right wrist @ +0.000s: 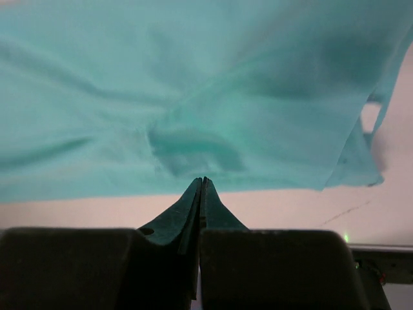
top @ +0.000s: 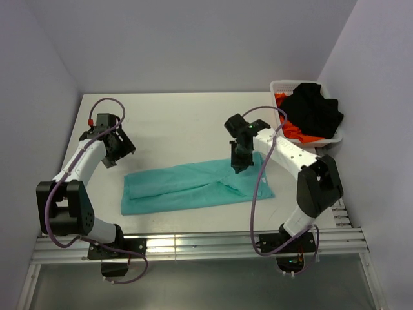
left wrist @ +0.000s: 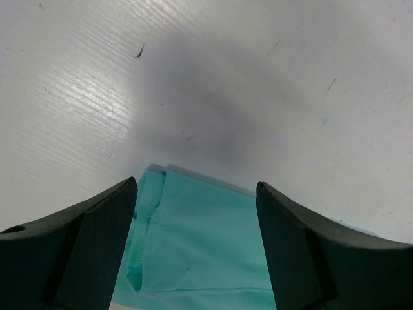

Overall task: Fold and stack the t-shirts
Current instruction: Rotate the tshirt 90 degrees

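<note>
Shirt first: you had the teal shirt (top: 187, 188) lying as a long band across the table (top: 174, 123), running from 9 o'clock to 3 o'clock, nearer your side than the far wall. Your right claw (right wrist: 203, 181) was in the air above the shirt's 2 o'clock end. Its tips were pressed tight together with no cloth at them, so it was shut on nothing. The cloth below it looked rumpled.

Your left claw (left wrist: 197, 186) hung just off the shirt's 10 o'clock corner, jaws spread wide and gripping nothing. In its wrist view the shirt's corner and hem showed between the fingers (left wrist: 97, 245).

Over at the table's 2 o'clock corner sat the basket (top: 279, 85). A black shirt (top: 316, 111) was heaped over its rim, and an orange shirt (top: 295, 131) peeked out beneath.
</note>
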`<action>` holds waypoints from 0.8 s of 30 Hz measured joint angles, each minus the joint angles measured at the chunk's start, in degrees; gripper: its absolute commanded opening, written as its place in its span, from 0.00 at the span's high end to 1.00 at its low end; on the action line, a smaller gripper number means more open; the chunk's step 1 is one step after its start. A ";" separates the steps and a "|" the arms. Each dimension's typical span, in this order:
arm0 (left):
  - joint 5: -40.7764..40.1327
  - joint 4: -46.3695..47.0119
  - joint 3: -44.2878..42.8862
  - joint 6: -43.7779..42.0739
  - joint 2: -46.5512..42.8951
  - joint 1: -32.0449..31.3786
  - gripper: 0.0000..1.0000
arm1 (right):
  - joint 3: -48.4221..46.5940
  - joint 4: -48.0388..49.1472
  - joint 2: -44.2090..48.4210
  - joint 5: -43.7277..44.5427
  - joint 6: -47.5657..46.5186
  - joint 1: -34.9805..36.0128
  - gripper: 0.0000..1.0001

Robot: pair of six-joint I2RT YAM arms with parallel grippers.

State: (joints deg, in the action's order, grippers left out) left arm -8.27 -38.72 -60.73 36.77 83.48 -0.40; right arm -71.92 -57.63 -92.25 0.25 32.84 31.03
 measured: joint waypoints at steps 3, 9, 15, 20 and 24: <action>-0.02 -0.09 -0.13 -0.02 0.15 0.00 0.19 | -3.28 1.20 -3.96 1.01 -0.20 -2.69 1.00; -0.04 -0.15 -1.44 -0.15 0.15 0.00 0.20 | -4.63 1.90 -13.18 1.09 -0.33 -7.91 1.00; -0.09 -1.31 -2.38 -0.15 0.15 0.74 0.19 | -9.62 1.27 -20.28 0.42 -0.35 -9.05 1.00; -0.26 -2.69 -2.73 -0.20 0.09 2.54 0.19 | -23.39 0.87 -31.08 -2.60 -0.37 -8.72 1.00; -0.63 -4.00 -3.08 -0.79 -0.17 3.63 0.19 | -41.24 -4.00 -42.51 -7.02 -0.35 -7.91 1.00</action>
State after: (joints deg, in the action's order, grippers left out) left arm -8.91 -42.72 -63.81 35.99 83.31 3.22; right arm -113.16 -61.63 -134.76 -6.76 32.49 23.11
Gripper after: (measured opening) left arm 0.808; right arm 0.006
